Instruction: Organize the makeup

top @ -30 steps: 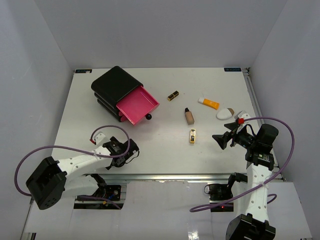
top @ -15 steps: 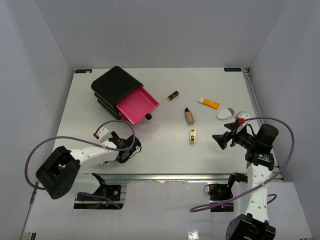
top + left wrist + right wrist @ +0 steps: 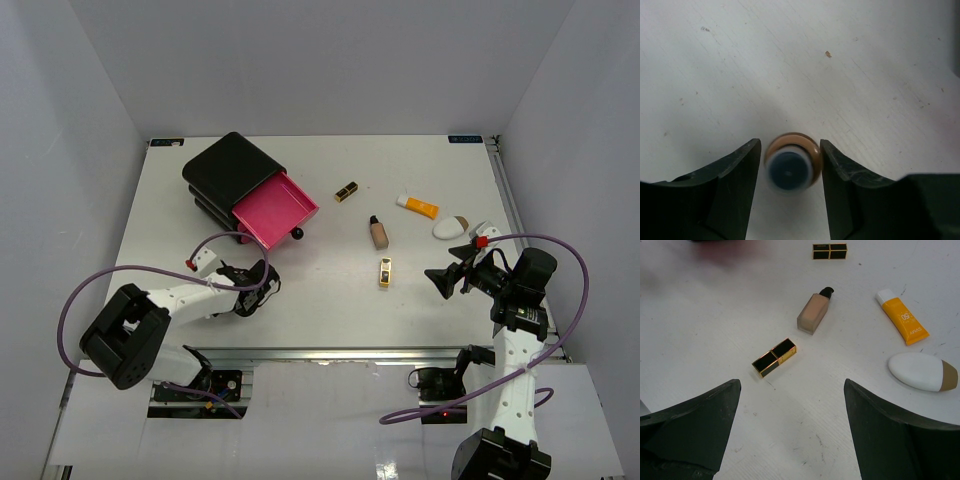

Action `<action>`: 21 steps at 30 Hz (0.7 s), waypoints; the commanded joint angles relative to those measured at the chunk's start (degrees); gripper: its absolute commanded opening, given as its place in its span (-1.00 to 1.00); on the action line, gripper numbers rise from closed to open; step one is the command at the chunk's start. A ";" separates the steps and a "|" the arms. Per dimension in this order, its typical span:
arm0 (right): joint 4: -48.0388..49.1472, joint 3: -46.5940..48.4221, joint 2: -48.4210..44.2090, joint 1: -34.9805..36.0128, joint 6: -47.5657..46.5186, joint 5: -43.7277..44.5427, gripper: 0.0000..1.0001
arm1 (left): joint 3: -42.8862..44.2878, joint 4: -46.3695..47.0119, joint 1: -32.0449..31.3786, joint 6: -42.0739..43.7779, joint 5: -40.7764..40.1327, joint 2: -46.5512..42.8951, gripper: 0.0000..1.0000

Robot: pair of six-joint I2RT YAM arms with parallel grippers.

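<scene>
A round tan foundation bottle [image 3: 790, 167] with a dark cap shows end-on in the left wrist view. My left gripper [image 3: 790, 142] has closed in against its sides. From above, that gripper [image 3: 254, 288] sits low at the table's front left and hides the bottle. My right gripper [image 3: 440, 280] hangs open and empty at the front right. Ahead of it lie a black-and-gold lipstick [image 3: 774, 357], a beige foundation bottle [image 3: 813, 313], a second lipstick [image 3: 830, 251], an orange tube [image 3: 902, 320] and a white puff [image 3: 920, 371].
A black box [image 3: 228, 170] stands at the back left with its pink drawer [image 3: 275, 210] pulled open toward the table's middle. The drawer's black knob [image 3: 297, 234] points at the loose makeup. The table's metal front rail [image 3: 330, 352] runs behind both grippers.
My left gripper has crept a little toward the drawer, and its jaws have narrowed onto the tan bottle. The right arm has stayed still.
</scene>
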 commanded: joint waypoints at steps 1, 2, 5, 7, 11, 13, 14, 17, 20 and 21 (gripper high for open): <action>0.67 2.50 -0.16 -0.29 0.52 0.05 0.80 | 1.15 1.43 1.05 0.51 -0.48 -0.34 0.07; 0.67 2.55 -0.20 -0.29 0.52 0.10 0.80 | 1.15 1.62 1.14 0.70 -0.39 -0.34 0.02; 0.67 2.48 -0.21 -0.29 0.52 0.20 0.80 | 0.99 1.61 1.45 1.02 -0.13 -0.70 -0.22; 0.67 2.48 -0.14 -0.29 0.52 0.21 0.80 | 1.06 1.63 1.45 1.38 0.53 -1.59 -0.39; 0.70 2.48 -0.13 -0.29 0.52 0.21 0.80 | 2.18 2.71 1.45 5.74 4.58 -5.73 -0.62; 0.67 2.48 -0.05 -0.29 0.52 0.38 0.80 | 2.93 4.00 1.36 10.41 8.29 -9.34 -0.69; 0.67 2.48 -0.05 -0.29 0.52 0.38 0.80 | 3.77 4.51 1.36 15.13 9.83 -11.13 -0.76; 0.75 2.48 -0.13 -0.29 0.52 0.39 0.80 | 5.12 5.60 0.05 21.44 14.72 -20.01 -0.88; 0.76 2.48 0.11 -0.29 0.52 0.12 0.80 | 6.88 6.92 -0.33 29.66 19.65 -28.88 -0.98; 0.76 2.48 0.05 -0.29 0.52 0.12 0.80 | 8.01 6.72 -0.39 32.41 20.18 -30.22 -1.00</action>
